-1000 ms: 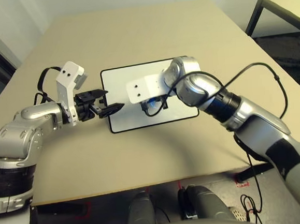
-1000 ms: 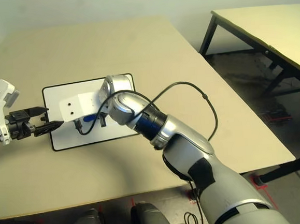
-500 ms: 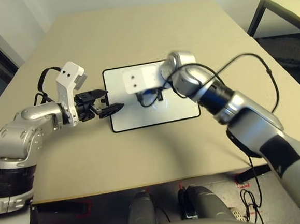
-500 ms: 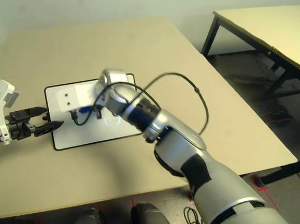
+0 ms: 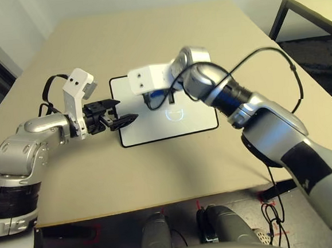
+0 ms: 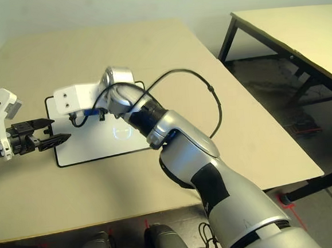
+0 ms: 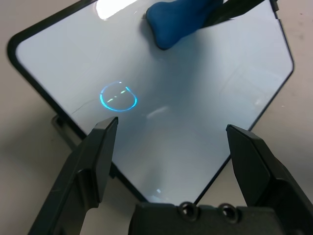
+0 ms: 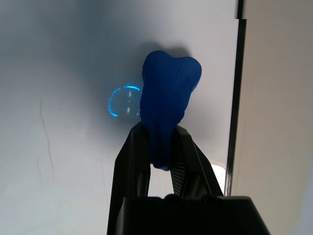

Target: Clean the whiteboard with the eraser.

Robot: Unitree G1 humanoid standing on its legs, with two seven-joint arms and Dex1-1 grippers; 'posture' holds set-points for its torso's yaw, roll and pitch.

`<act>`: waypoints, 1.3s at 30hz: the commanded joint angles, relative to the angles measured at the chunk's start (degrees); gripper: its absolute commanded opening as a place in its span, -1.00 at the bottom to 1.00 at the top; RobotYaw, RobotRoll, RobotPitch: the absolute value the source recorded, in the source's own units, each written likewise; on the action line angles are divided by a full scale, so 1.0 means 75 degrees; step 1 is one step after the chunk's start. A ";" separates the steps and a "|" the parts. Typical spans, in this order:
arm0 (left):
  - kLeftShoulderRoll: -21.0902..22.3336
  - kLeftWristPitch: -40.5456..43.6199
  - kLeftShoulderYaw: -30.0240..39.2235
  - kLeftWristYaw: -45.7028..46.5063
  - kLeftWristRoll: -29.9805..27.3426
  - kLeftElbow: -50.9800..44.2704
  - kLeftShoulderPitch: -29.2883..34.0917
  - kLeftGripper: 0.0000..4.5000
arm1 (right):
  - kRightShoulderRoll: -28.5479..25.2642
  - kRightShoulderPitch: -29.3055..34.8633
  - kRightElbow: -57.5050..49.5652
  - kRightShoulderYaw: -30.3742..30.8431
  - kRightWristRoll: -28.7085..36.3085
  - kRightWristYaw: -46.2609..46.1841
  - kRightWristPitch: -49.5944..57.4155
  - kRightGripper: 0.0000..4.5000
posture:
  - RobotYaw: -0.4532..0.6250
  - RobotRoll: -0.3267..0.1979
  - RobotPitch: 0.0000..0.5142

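The whiteboard point(image 5: 177, 126) lies flat on the tan table, black-framed. Thin faint lines point(image 8: 46, 132) remain on its white surface. My right gripper point(image 5: 154, 98) is shut on the blue eraser point(image 8: 168, 93) and presses it onto the board's far part, close to the black frame edge point(image 8: 235, 98). The eraser also shows in the left wrist view point(image 7: 178, 22). My left gripper point(image 5: 123, 110) hovers open at the board's left edge, its fingers point(image 7: 98, 152) spread over the white surface with nothing between them.
The tan table point(image 5: 147, 33) stretches wide behind and in front of the board. A black cable point(image 5: 276, 58) loops off my right forearm. A second table point(image 6: 297, 33) stands off to the right. A blue light ring point(image 5: 174, 114) reflects on the board.
My right gripper has swept the eraser from the board's middle toward its far left part. The left arm has stayed put.
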 commanded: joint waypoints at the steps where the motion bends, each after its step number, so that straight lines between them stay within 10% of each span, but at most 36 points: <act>1: -0.0001 0.0059 0.0121 0.0029 -0.0038 -0.0124 0.0151 1.00 | -0.0364 0.0674 -0.0768 0.0364 -0.0117 0.0691 0.0231 -0.75 | -0.02 0.25 -0.68; 8: 0.0014 0.0057 0.0130 0.0020 -0.0034 -0.0117 0.0157 1.00 | -0.1852 0.2527 -0.4667 0.1079 -0.0448 0.2237 0.1642 -0.75 | -0.03 0.25 -0.68; 22: -0.0013 -0.0046 -0.0150 -0.0147 0.0098 0.0173 -0.0250 1.00 | -0.0905 0.0431 -0.1284 0.0027 -0.0090 0.0411 0.0632 -0.75 | -0.07 0.25 -0.71; 34: 0.0027 -0.0093 -0.0169 -0.0207 0.0119 0.0201 -0.0209 1.00 | -0.2306 0.2179 -0.4639 0.0669 -0.0416 0.2073 0.1752 -0.75 | -0.10 0.25 -0.75; 39: -0.0375 -0.0811 -0.0023 0.0103 0.0336 0.0638 -0.0673 1.00 | -0.1676 0.1713 -0.4679 -0.0526 0.0246 0.1451 0.2689 -0.75 | -0.09 0.25 -0.76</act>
